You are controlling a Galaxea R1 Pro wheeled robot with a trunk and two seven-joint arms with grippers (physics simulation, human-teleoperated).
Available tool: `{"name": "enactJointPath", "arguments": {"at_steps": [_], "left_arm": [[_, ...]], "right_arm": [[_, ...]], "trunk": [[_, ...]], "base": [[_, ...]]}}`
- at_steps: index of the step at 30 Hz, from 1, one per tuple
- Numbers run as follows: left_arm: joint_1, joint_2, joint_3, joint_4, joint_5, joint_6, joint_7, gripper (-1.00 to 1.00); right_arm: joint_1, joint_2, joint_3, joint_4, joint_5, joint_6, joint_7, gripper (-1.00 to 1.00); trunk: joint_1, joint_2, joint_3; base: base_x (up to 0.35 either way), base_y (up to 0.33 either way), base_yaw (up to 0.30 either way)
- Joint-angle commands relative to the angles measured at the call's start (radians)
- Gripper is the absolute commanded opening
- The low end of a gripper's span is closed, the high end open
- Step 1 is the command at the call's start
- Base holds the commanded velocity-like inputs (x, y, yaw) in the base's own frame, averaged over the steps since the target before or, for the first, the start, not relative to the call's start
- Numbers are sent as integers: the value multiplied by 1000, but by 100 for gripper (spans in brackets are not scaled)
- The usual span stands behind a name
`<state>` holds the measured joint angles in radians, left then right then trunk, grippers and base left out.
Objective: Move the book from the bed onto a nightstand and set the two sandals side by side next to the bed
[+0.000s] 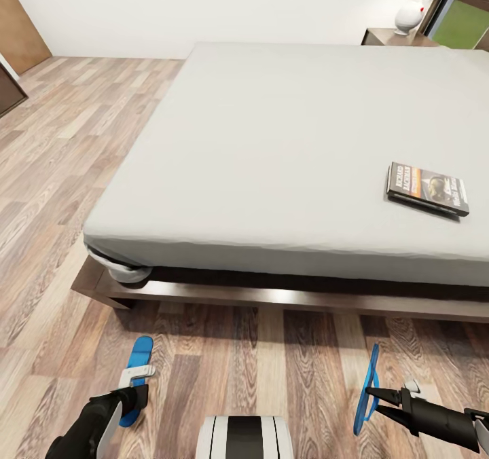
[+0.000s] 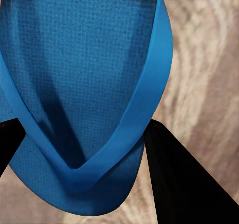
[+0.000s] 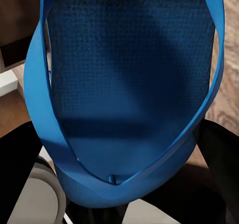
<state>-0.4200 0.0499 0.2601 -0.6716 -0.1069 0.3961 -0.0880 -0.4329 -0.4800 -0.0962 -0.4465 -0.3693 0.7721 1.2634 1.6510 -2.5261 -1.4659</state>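
Head view: book [image 1: 427, 189] reads "Richard Bachman"; left fingers [image 1: 139, 383] and right fingers [image 1: 380, 399] each pinch a sandal [image 1: 138, 362]

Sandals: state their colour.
Bright blue, straps included. The left sandal shows it best in the left wrist view.

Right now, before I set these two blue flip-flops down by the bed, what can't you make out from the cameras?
- Left blue flip-flop: middle partly hidden by the left gripper, head view.
- Right blue flip-flop: seen edge-on; sole contact with floor unclear.
- Dark brown nightstand: mostly cut off behind the grey mattress.
- Paperback book: title text too small.
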Motion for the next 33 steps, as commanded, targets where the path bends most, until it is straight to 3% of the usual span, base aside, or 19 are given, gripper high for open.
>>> {"name": "enactJointPath", "arguments": {"at_steps": [1, 6, 18, 23, 33], "left_arm": [[0, -1, 5, -2, -13, 6, -11, -100], [0, -1, 5, -2, -13, 6, -11, -100], [0, -1, 5, -2, -13, 5, -12, -100], [0, -1, 5, -2, -13, 5, -12, -100], [0, -1, 5, -2, -13, 5, -12, -100]], "right_arm": [[0, 0, 0, 0, -3, 7, 1, -100], [0, 0, 0, 0, -3, 7, 2, -100], [-1, 0, 0, 0, -3, 7, 4, -100], [0, 0, 0, 0, -3, 7, 4, -100], [-1, 0, 0, 0, -3, 7, 4, -100]], "trunk": [[0, 0, -1], [2, -1, -20], [2, -1, -20], [4, -3, -39], [5, -3, -47]], "base": [[0, 0, 0], [0, 0, 0], [0, 0, 0], [0, 0, 0], [0, 0, 0]]}}
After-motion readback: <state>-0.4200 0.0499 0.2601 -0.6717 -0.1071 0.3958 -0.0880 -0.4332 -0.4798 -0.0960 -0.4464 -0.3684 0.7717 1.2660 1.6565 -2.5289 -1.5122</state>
